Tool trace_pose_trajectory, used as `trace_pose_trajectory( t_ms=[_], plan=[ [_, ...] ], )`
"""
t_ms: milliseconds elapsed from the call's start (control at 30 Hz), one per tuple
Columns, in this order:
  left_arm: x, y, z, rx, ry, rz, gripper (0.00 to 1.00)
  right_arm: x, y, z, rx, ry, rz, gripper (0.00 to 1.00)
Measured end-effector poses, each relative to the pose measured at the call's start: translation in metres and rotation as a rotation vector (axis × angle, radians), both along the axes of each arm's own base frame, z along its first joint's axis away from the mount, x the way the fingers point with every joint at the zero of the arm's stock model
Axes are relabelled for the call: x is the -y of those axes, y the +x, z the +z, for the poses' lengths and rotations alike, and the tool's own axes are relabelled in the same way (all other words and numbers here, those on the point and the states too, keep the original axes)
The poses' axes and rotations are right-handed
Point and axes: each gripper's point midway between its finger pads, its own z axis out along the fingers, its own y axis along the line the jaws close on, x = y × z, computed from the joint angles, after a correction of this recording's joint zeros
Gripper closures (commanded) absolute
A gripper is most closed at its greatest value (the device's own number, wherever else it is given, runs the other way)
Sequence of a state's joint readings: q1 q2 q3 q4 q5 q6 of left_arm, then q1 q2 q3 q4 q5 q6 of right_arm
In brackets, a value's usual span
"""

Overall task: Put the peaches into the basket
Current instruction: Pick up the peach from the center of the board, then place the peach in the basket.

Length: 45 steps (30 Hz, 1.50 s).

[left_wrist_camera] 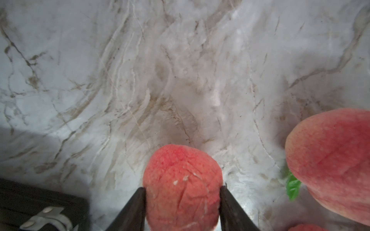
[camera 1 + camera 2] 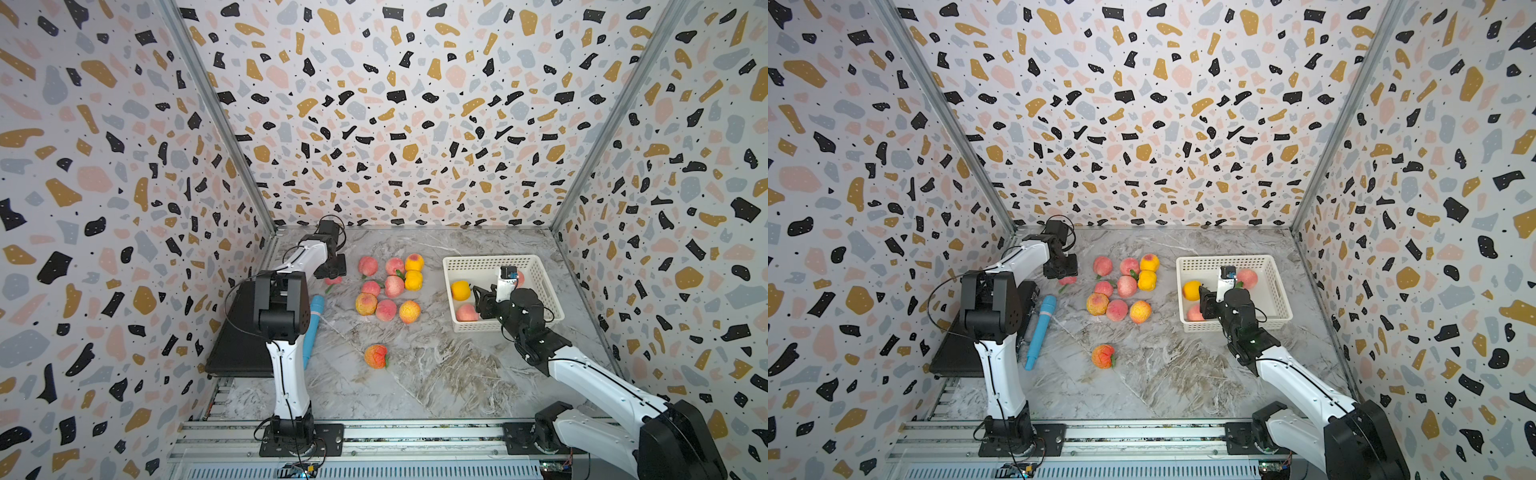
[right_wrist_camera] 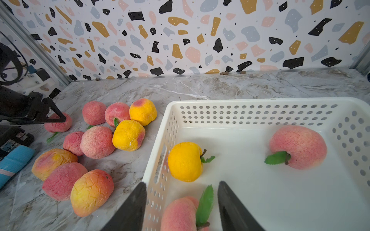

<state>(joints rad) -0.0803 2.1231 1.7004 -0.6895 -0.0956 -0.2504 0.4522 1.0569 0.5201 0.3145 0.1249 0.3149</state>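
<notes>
Looking from the front, I see one round orange-red peach alone on the grey marble surface. My right end effector hangs open and empty over the white plastic basket with holes, with three peaches inside. Farther back, my left end effector pinches a pink-red peach beside the bunch of peaches.

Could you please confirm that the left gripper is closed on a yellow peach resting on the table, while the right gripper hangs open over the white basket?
Not quite: the left gripper is closed on a pink-red peach, not a yellow one, as the left wrist view shows. The rest stands: that peach rests on the table, and the right gripper hangs open over the white basket.
</notes>
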Motion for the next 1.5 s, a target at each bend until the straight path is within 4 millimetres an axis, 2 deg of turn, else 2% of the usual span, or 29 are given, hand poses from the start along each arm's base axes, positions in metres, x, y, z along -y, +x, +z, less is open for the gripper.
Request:
trace_pose_trajectory(
  t_ms=[133,233,333,400,467,600,700,833,967,1067,1167,1333,1500],
  plan=[
    [0.006,-0.01,0.029,0.056,-0.045,0.003,0.5,0.001,0.0,-0.001,-0.006,-0.002,-0.004,0.41],
    [0.019,-0.03,0.069,0.138,-0.103,-0.013,0.5,0.004,-0.002,-0.004,-0.027,-0.011,-0.017,0.41],
    [0.048,-0.045,0.118,0.241,-0.144,-0.082,0.5,0.01,0.0,0.002,-0.054,-0.027,-0.054,0.41],
    [0.083,-0.054,0.153,0.327,-0.172,-0.171,0.5,0.015,0.006,0.016,-0.066,-0.037,-0.084,0.41],
    [0.121,-0.065,0.175,0.378,-0.194,-0.266,0.49,0.021,0.014,0.032,-0.076,-0.043,-0.113,0.4],
    [0.207,-0.091,0.195,0.426,-0.242,-0.476,0.48,0.047,0.034,0.054,-0.112,-0.041,-0.2,0.39],
    [0.267,-0.1,0.195,0.435,-0.282,-0.61,0.48,0.08,0.042,0.053,-0.163,-0.021,-0.286,0.39],
    [0.325,-0.086,0.179,0.442,-0.284,-0.714,0.49,0.118,0.038,0.039,-0.237,0.024,-0.374,0.39],
    [0.369,-0.066,0.143,0.43,-0.252,-0.798,0.49,0.126,0.029,0.033,-0.272,0.058,-0.383,0.38],
    [0.391,-0.057,0.116,0.415,-0.224,-0.846,0.49,0.125,0.02,0.033,-0.282,0.068,-0.371,0.38],
    [0.405,-0.048,0.098,0.412,-0.196,-0.871,0.49,0.123,0.014,0.034,-0.285,0.079,-0.358,0.39],
    [0.417,-0.036,0.079,0.432,-0.117,-0.894,0.48,0.119,0.011,0.033,-0.294,0.096,-0.335,0.39],
    [0.425,-0.032,0.064,0.44,-0.041,-0.919,0.42,0.116,0.009,0.029,-0.309,0.106,-0.325,0.39]
  ],
)
